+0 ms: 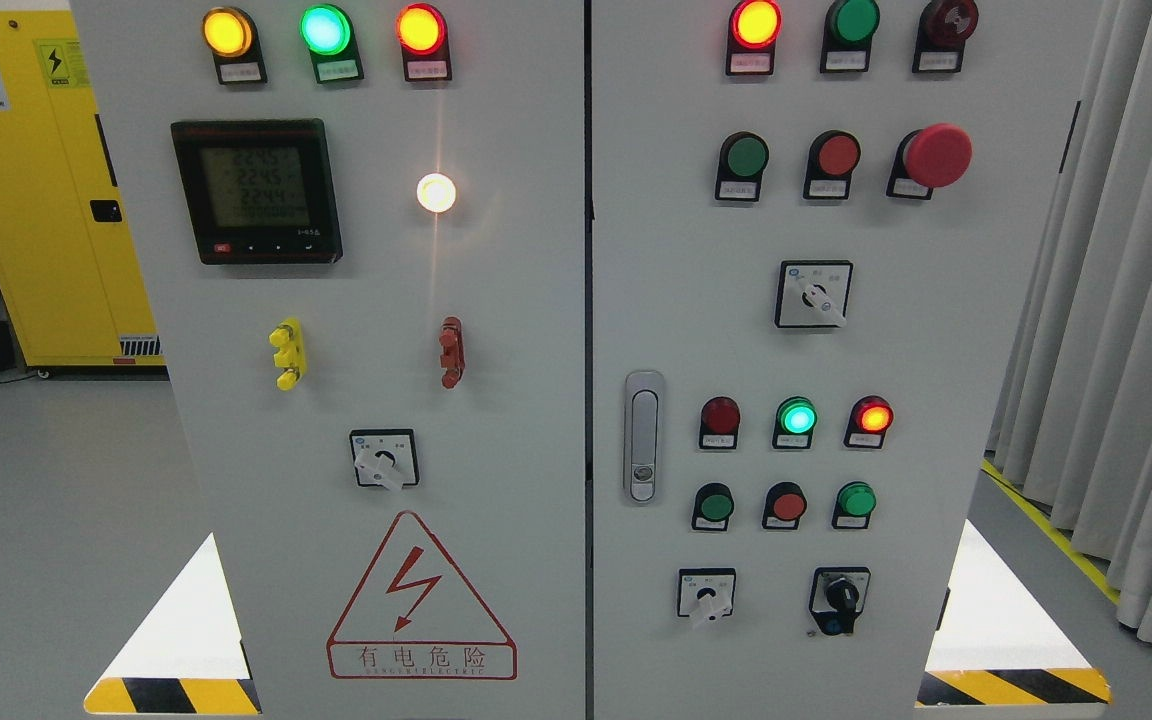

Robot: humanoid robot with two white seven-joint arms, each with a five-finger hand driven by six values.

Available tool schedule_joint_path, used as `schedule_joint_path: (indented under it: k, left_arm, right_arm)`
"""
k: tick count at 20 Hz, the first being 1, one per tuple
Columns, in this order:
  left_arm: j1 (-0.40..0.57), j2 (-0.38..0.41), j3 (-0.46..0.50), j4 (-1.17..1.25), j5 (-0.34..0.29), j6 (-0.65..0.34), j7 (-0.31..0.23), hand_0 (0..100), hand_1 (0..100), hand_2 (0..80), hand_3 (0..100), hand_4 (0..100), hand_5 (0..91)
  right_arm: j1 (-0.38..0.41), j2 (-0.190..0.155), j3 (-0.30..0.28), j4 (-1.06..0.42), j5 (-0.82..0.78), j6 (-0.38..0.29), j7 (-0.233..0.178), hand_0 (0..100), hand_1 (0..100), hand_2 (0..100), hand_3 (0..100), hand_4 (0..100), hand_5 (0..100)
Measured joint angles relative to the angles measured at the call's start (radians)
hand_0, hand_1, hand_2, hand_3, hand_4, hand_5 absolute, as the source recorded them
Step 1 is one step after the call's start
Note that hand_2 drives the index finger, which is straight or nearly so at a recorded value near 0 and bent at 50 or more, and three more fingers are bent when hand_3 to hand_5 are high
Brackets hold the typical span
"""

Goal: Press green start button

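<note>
A pale grey control cabinet fills the view, split by a dark seam into a left door and a right door. Neither of the robot's hands shows anywhere, so how the fingers are set cannot be told.

Green push buttons sit on the right door. One green button heads the upper row, with a red button just beside it and a big red mushroom stop button further right. Lower down, a second green button starts a row, followed by a red button and another green button. Their label plates are too small to read, so which one is marked as start cannot be told.

Above that lower row stand three lamps: a dark red lamp, a lit green lamp and a lit red lamp. A rotary selector switch sits mid-door, a metal door handle near the seam, and a key switch at the bottom.

On the left door are a lit yellow lamp, a lit green lamp, a lit red lamp, a digital meter, a glowing white lamp and a red lightning warning triangle. A yellow cabinet stands behind at the left, grey curtains at the right.
</note>
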Motion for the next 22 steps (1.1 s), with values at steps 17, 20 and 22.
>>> schedule_joint_path:
  k: [17,20,22]
  left_arm:
    - [0.0,-0.021,0.001,0.0,0.0,0.0,0.0,12,56,0.0,0,0,0.0]
    - [0.0,-0.033,0.001,0.0,0.0,0.0,0.0,12,56,0.0,0,0,0.0]
    - [0.0,-0.04,0.001,0.0,0.0,0.0,0.0,12,56,0.0,0,0,0.0]
  right_arm:
    - [0.125,0.014,0.149,-0.323,0.187,-0.305,-0.19,15,42,0,20,20,0]
    - [0.19,0.016,0.169,-0.47,0.267,-0.314,-0.193,16,43,0,29,29,11]
    - [0.227,0.016,0.181,-0.572,0.308,-0.319,-0.193,17,44,0,31,33,15]
